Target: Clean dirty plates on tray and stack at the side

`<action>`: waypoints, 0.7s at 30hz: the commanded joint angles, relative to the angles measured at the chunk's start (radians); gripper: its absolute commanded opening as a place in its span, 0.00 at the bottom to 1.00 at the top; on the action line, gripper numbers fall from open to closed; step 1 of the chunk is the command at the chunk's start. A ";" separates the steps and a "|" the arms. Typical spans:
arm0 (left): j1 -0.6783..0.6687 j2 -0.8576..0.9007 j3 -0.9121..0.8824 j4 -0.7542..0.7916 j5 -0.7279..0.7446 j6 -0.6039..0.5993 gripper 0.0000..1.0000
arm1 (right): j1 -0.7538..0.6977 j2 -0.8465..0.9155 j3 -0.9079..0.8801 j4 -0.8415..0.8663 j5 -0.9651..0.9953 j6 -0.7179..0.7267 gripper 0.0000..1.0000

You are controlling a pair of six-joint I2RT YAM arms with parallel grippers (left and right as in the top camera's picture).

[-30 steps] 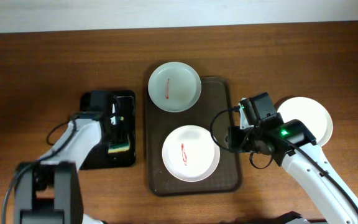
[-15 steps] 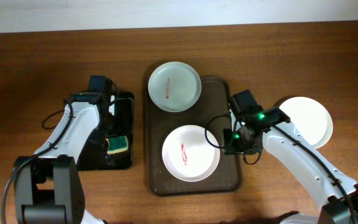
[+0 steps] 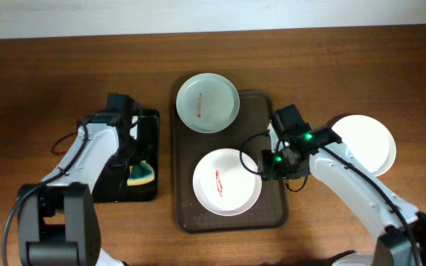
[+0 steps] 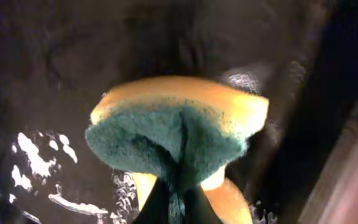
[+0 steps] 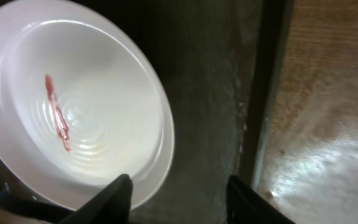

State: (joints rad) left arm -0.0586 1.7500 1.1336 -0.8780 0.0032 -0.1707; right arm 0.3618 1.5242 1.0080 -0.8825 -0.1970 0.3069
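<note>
Left tool (image 4: pixel 178 200): closed on the sponge (image 4: pixel 179 124). Yellow foam, green scouring face, pinched into a fold. Wet glossy black tray (image 3: pixel 150 122) behind it; cannot tell whether the sponge touches it.

Right tool (image 5: pixel 182 198): fingers spread open, gripping nothing. One finger sits over the near rim of the lower plate (image 5: pixel 73 112), the other over the bare floor of the brown tray (image 5: pixel 229 93). Green light (image 3: pixel 307 136) lit on that arm.

Plates: lower plate lies mid-tray with a red smear at centre. Upper plate (image 3: pixel 208 103), also smeared red, sits at the tray's far end and overlaps its rim. Third plate (image 3: pixel 368 140) rests on the counter (image 3: pixel 50 74) right of the tray, partly under the right arm; the part that shows is white.

Change over the last second: right tool has come down over the lower plate's rim. Left wrist has shifted toward the far end of the black tray; sponge is roughly where it was. All three plates unmoved.
</note>
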 commanded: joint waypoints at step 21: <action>-0.583 0.077 -0.117 0.417 0.293 -0.362 0.00 | 0.004 0.282 -0.002 0.128 -0.027 -0.010 0.04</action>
State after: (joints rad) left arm -0.6243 1.7576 1.0245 -0.4652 0.2886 -0.3717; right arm 0.3611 1.7885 1.0119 -0.7494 -0.2634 0.2840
